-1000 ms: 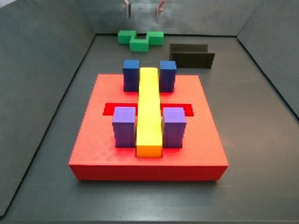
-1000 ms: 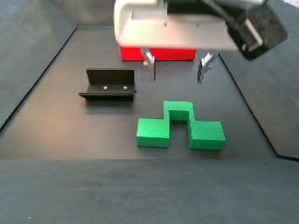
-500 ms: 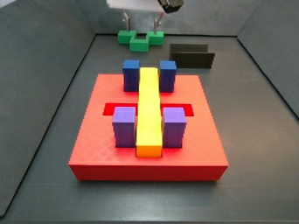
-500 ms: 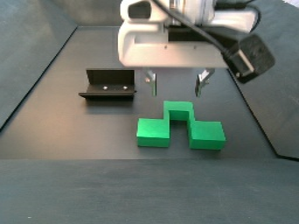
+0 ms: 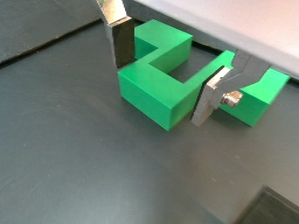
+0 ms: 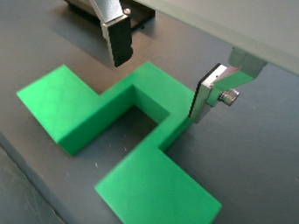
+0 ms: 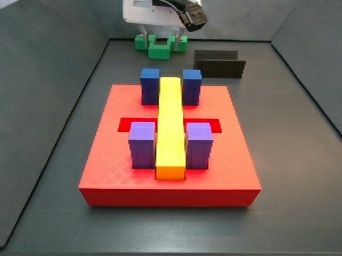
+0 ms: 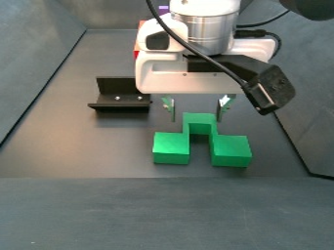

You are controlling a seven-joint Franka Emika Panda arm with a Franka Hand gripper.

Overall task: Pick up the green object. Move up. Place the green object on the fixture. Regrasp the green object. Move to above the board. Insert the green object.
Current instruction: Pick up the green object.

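Standing on the dark floor at the left of a side view, the fixture (image 8: 121,95) is an L-shaped bracket with its upright wall at the back and two small pale dots on its face; it is bare and sits apart from the other things. To its right in that view the tool (image 8: 190,104) hangs low over the green piece (image 8: 200,144), its white body above and its two silver fingers (image 8: 166,104) pointing down on either side of the piece's raised centre cube. The fingers are spread apart, so the tool is released and grips nothing. In both wrist views the green piece (image 5: 176,73) (image 6: 121,140) lies flat on the floor with the centre cube in the gap between the plates; in each view a dark pad overlaps the edge of the green surface, and the fingertips (image 6: 117,39) reach down about level with the cube's top. The piece's two side arms extend out past the fingers. In a side view the red board (image 7: 170,146) fills the foreground, carrying two blue blocks (image 7: 151,79), two purple blocks (image 7: 142,143) and a long yellow bar (image 7: 170,125) that runs down its middle across the cross-shaped recess. Beyond the board, the tool (image 7: 162,36) and the green piece (image 7: 159,45) are at the far end of the floor, and the fixture (image 7: 219,65) stands to their right there, well apart from the board.
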